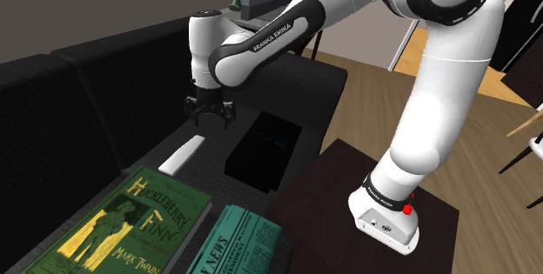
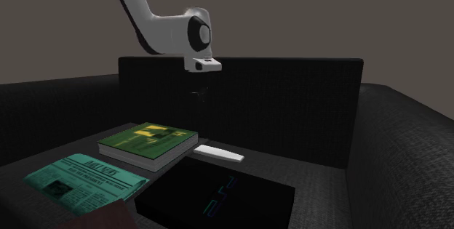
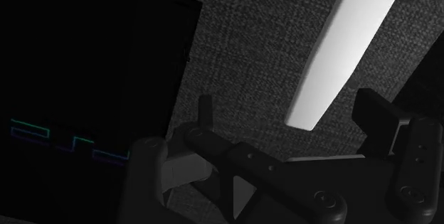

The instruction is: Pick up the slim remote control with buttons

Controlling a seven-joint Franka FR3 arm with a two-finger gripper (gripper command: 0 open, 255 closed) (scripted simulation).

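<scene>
In the shoulder view the white arm [image 1: 270, 37] reaches from its stand [image 1: 331, 203] out over a dark sofa [image 1: 87, 98]. The gripper [image 1: 209, 112] points down, its jaws apart with nothing between them. It hangs above the far end of the remote [image 1: 181, 154], clear of it. The remote is a slim white bar lying flat on the seat. A black box [image 1: 264, 146] sits near it on the shoulder view's right, and a green book [image 1: 122, 224] lies just past its near end. A teal newspaper [image 1: 235, 246] lies beside the book, nearer the stand. In the second exterior view the gripper [image 2: 198, 94] hangs dark against the sofa back, and I cannot tell how its jaws stand from here. Well below it the remote [image 2: 217, 153] lies between the book on the second exterior view's left and the box in front, apart from both. The newspaper is nearer the camera, left of the box. In the wrist view the jaws stand wide apart and empty. The remote [image 3: 346, 48] lies on the grey woven seat beyond the gripper [image 3: 288, 116], slanted, its closer end toward one finger but untouched. The box, with thin teal and blue lines on its dark face, lies off to the other finger's side.
</scene>
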